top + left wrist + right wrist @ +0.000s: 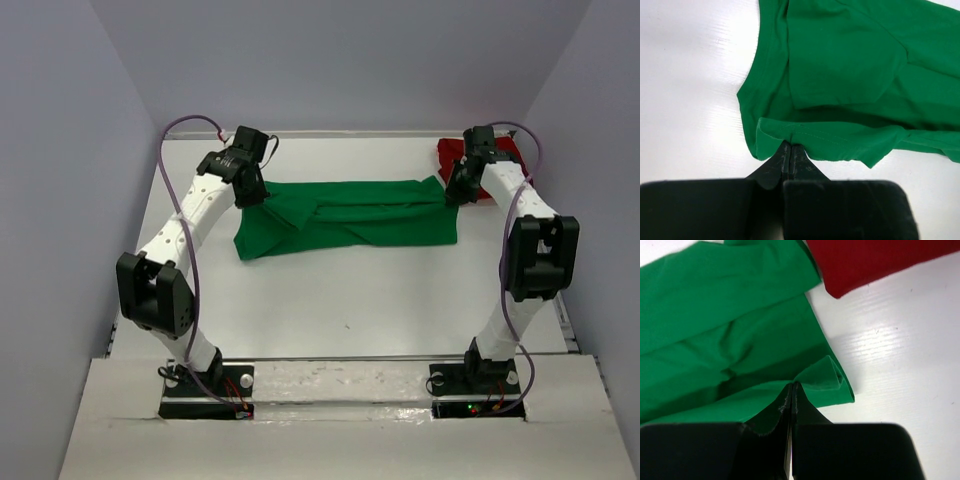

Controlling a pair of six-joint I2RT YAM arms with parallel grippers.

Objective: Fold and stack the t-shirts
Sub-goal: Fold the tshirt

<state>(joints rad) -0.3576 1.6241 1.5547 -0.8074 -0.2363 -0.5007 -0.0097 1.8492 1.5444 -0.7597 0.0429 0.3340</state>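
The green t-shirt (350,215) lies stretched across the far half of the table, partly folded lengthwise. My left gripper (250,192) is shut on its far left edge; in the left wrist view the closed tips (790,146) pinch the hemmed green t-shirt (850,75). My right gripper (455,192) is shut on the far right corner; its tips (791,385) pinch a small fold of the green t-shirt (730,335). The dark red t-shirt (458,155) sits folded at the far right, mostly behind the right arm; its corner (865,260) shows just beyond the green cloth.
The white table (350,300) is walled by grey panels on the left, back and right. Both arm bases (205,385) stand at the near edge. A purple cable (190,125) loops above the left arm.
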